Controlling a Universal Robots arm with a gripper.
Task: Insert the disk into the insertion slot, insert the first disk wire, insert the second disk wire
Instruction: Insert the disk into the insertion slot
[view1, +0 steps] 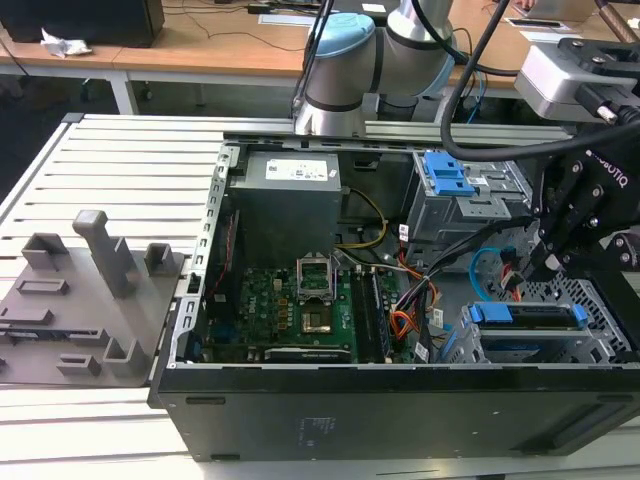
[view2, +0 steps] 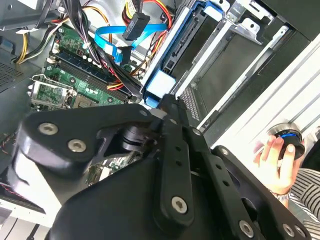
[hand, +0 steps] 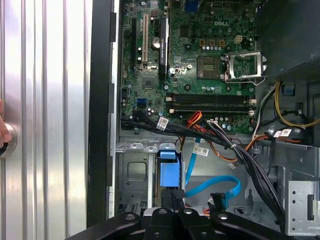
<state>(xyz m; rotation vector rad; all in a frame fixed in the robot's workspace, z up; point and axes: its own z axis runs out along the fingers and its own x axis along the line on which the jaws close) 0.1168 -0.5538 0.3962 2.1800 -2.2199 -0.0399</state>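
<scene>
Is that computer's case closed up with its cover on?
No. In the exterior view the computer case lies open on top, with the green motherboard inside in plain sight.

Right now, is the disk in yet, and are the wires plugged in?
The disk looks done: it sits in the slot. In hand: the end effector is at the disk's blue end. Left: the blue wire lies loose beside the slot, its black plug seemingly in nothing. I can pick out the second wire, orange and red, beside the blue one.
</scene>
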